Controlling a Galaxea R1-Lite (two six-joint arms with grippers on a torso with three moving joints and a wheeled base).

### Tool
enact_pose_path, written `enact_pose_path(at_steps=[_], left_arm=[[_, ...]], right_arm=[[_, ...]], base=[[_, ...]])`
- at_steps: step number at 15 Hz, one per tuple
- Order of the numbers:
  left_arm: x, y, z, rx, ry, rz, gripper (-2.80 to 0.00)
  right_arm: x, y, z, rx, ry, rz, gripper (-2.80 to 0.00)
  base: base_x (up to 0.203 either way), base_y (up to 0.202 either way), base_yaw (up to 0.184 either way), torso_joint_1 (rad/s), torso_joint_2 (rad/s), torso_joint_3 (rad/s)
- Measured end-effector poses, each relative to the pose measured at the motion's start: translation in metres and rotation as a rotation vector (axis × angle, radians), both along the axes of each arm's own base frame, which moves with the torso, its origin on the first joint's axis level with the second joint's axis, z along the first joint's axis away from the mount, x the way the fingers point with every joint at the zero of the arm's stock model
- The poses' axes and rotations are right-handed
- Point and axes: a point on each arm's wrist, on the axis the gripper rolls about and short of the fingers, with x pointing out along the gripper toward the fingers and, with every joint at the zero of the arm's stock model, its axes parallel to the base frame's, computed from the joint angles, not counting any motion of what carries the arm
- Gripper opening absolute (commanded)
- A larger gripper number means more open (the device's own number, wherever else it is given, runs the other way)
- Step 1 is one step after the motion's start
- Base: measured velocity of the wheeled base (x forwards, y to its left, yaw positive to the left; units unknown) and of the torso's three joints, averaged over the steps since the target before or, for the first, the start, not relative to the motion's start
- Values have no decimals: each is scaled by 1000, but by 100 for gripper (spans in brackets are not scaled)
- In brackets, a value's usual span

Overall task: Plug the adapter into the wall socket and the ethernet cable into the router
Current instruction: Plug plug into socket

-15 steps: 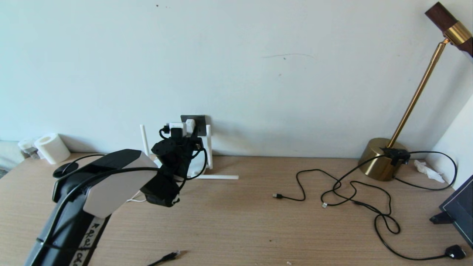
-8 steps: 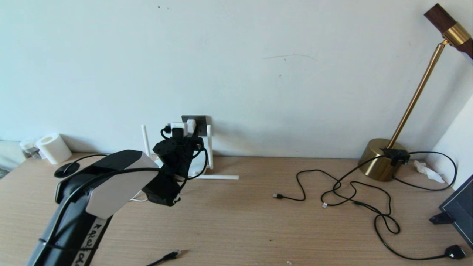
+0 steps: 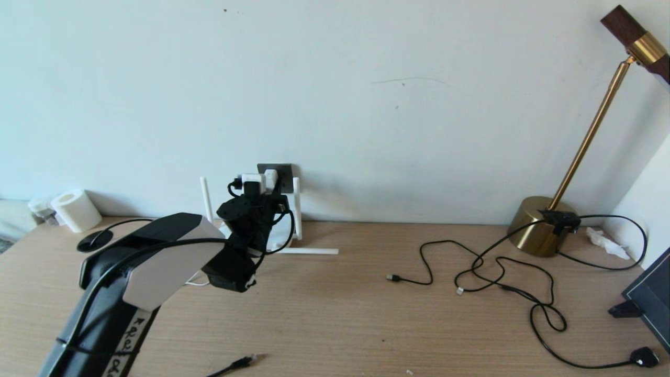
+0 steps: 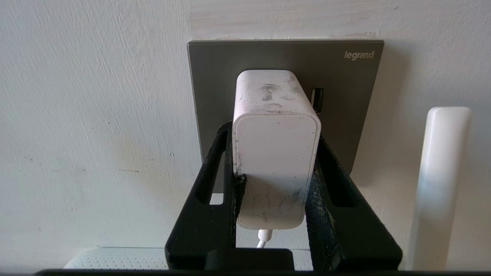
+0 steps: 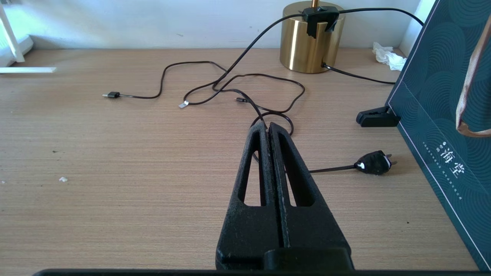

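The white adapter (image 4: 276, 153) sits with its far end against the dark grey wall socket (image 4: 215, 96), its thin white cord hanging below. My left gripper (image 4: 274, 134) is shut on the adapter's two sides. In the head view the adapter (image 3: 269, 177) and the wall socket (image 3: 284, 170) are on the wall above the router (image 3: 275, 244), which the arm mostly hides. Two router antennas stand upright. The ethernet cable (image 3: 238, 362) lies loose at the table's near edge. My right gripper (image 5: 267, 125) is shut on nothing above the table, out of the head view.
A brass lamp (image 3: 542, 225) stands at the back right, with thin black cables (image 3: 497, 272) spread in front of it and a black mains plug (image 3: 645, 357) near the front right. A dark box (image 3: 654, 298) is at the right edge, a paper roll (image 3: 76, 209) at the far left.
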Motion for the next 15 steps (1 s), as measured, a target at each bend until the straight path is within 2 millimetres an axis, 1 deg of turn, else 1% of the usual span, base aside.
enact_pose_path(at_steps=[15], left_arm=[[7, -2, -8, -2, -5, 3, -280]], right_arm=[[0, 0, 0, 0, 1, 0, -280]], base=[[0, 0, 0, 0, 0, 0]])
